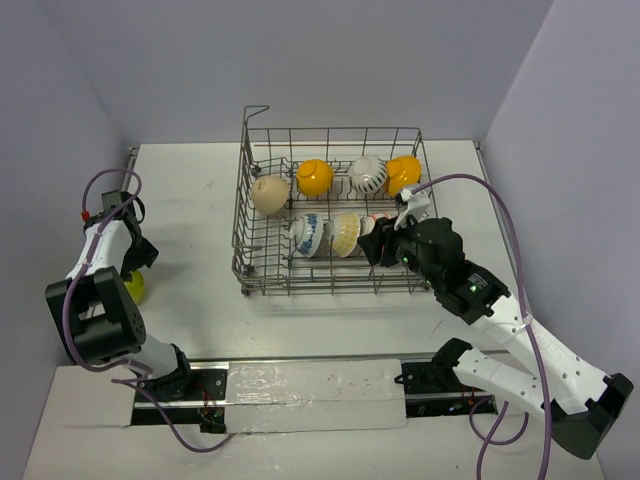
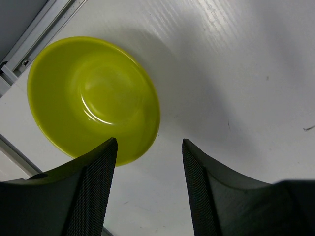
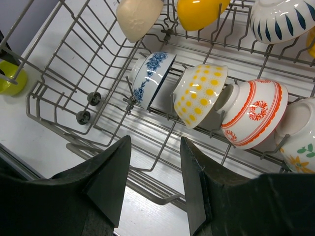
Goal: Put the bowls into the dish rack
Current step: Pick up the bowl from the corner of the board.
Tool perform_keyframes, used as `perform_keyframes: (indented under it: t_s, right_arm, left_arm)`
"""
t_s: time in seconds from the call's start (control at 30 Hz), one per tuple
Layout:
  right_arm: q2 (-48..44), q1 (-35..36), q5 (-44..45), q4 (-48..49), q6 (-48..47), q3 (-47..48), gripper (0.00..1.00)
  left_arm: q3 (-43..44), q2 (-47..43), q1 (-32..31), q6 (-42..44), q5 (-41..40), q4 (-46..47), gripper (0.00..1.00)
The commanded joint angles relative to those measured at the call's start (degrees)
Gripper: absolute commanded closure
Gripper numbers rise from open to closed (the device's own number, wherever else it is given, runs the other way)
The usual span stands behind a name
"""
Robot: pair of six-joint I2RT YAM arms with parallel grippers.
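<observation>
The left arm is folded back over the left side of the tabletop (image 1: 190, 200), its wrist turned downward. The left end effector (image 2: 147, 147) is held above the lime green bowl (image 2: 88, 93) with its fingers spread and nothing between them. The bowl sits upright on the tabletop, well apart from the dish rack (image 1: 245, 225). The right arm is stretched forward and inward, and the right end effector (image 3: 155, 147) is poised over the rack's near edge, likewise spread and empty. Among the tines, the tan bowl (image 3: 139, 17), an orange-yellow bowl (image 3: 199, 11) and the white striped bowl (image 3: 283, 19) are seen in the far row. The blue-patterned bowl (image 3: 151, 76), a yellow-dotted bowl (image 3: 199, 93) and the red-and-white bowl (image 3: 256, 115) are in the near row, tipped on edge.
</observation>
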Motion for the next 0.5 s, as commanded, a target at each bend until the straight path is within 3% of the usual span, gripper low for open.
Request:
perform_keyframes:
  t_s: [0.0,0.33,0.47]
  right_arm:
    - [-0.9,-0.2,0.2,2.1,0.3,-0.7,0.48]
    - [-0.6,-0.2,0.5,2.2,0.2,-0.7,0.48]
    - [-0.5,-0.2,0.7,2.3,0.0,-0.8,0.48]
  left_arm:
    - [0.0,1.6,1.1,-0.7,0.4,2.8,0.40]
    - [0.1,8.0,1.8,-1.2,2.5,5.2,0.43]
    - [-1.1,9.8,1.8,-0.6,2.1,6.6,0.51]
